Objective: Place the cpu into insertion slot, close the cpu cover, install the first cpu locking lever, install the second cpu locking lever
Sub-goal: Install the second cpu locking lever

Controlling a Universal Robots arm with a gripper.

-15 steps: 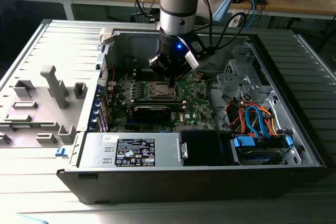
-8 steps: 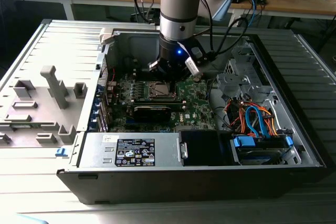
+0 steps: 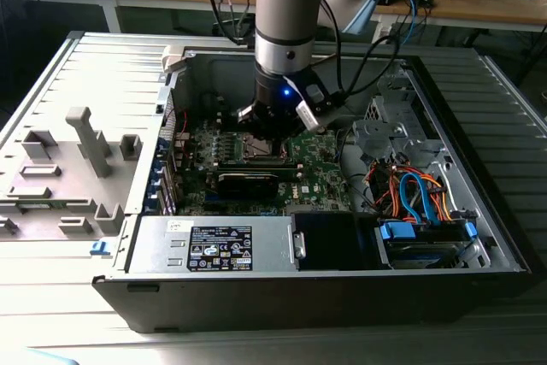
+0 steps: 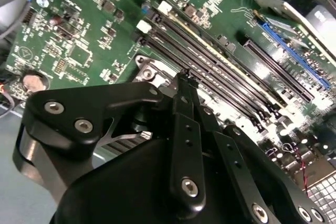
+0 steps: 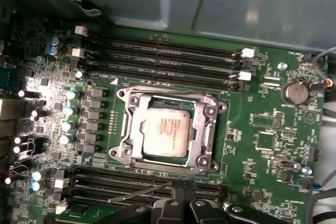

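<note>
Green motherboard (image 5: 262, 108); grey-topped cpu (image 5: 166, 133) within silver cpu cover (image 5: 135, 129); black hand (image 4: 188, 85); blue and orange cables (image 3: 419, 194).

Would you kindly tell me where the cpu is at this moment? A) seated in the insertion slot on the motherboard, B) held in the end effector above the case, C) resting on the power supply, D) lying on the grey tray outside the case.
A: in the first wrist view the cpu lies flat inside the insertion slot, ringed by its silver frame.
</note>
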